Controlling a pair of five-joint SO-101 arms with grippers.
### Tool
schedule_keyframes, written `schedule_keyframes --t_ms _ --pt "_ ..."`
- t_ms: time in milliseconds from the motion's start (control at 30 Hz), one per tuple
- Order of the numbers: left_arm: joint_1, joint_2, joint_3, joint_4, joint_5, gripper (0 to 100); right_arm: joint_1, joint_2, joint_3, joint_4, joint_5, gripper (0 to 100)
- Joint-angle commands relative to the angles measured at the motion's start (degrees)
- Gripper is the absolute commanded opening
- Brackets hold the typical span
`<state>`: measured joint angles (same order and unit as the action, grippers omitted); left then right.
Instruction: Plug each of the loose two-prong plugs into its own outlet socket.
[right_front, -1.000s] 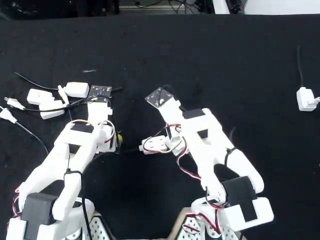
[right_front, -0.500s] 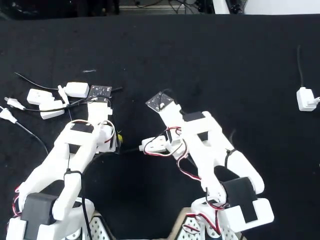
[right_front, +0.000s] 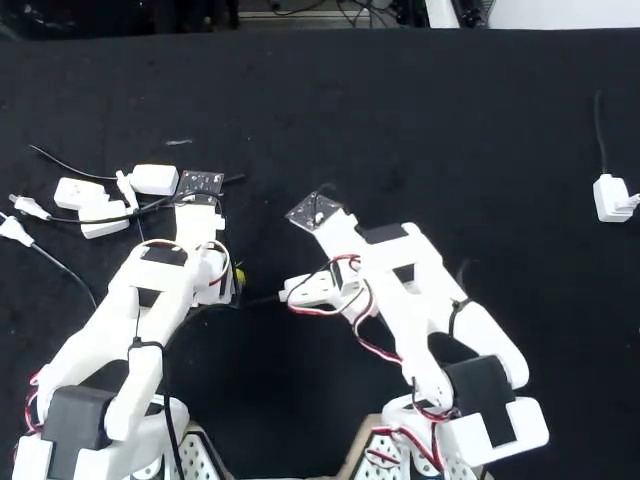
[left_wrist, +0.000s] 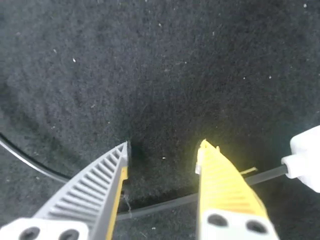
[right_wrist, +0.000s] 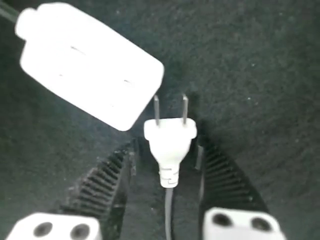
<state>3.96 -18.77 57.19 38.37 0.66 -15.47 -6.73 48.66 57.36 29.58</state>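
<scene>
Left wrist view showed the left gripper (left_wrist: 162, 150) spread wide and empty, a black cable (left_wrist: 165, 202) crossing under its fingertips toward a white outlet socket (left_wrist: 307, 157) just beyond the yellow finger. Farther right, the right gripper (right_wrist: 165, 155) was also parted, bracketing a white two-prong plug (right_wrist: 170, 140) without clearly clamping it. The prongs pointed at that outlet socket, just ahead.

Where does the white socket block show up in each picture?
High view: socket block between the two arms, partly under the right arm.
Left wrist view: its cord end beside the yellow finger.
Right wrist view: block just ahead of the plug.
Shared landmark: its black cord.
</scene>
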Motion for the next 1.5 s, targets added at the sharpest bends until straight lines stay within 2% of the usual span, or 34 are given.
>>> schedule_keyframes --t_ms 0,200,467,533,600,667,833,1000,1167,1367,1467 --pt "-0.5 -1.7 0.1 -0.3 0.2 22 4.9 -0.1 0.2 0.4 1.2 13.8" --pt "-0.5 -1.7 0.1 -0.3 0.2 22 8.3 0.3 0.9 0.8 5.5 13.4" --pt "-0.5 -1.7 0.1 -0.3 0.2 22 4.6 0.0 2.2 0.3 5.4 13.0" --pt "-0.5 -1.7 0.1 -0.3 0.2 22 4.3 -0.1 1.7 0.3 5.4 10.0" --pt "-0.5 -1.7 0.1 -0.3 0.2 22 4.7 -0.2 0.7 0.3 5.2 0.8" --pt "-0.5 -1.7 0.1 -0.2 0.2 22 5.6 -0.4 -1.0 1.1 3.4 2.0" --pt "-0.5 -1.7 0.1 -0.2 0.2 22 9.3 -7.6 -8.4 10.0 2.6 1.0" --pt "-0.5 -1.7 0.1 -0.2 0.2 22 9.2 -21.1 -12.7 16.2 2.4 1.1" --pt "-0.5 -1.8 0.1 -0.2 0.2 22 6.2 -29.1 -7.6 9.7 -1.1 1.1" --pt "-0.5 -1.7 0.1 -0.2 0.2 22 -3.0 -29.3 -2.5 -1.0 -11.0 1.1" --pt "-0.6 -1.9 0.1 -0.1 0.2 22 -6.9 -29.0 0.9 -7.7 -13.6 1.1"
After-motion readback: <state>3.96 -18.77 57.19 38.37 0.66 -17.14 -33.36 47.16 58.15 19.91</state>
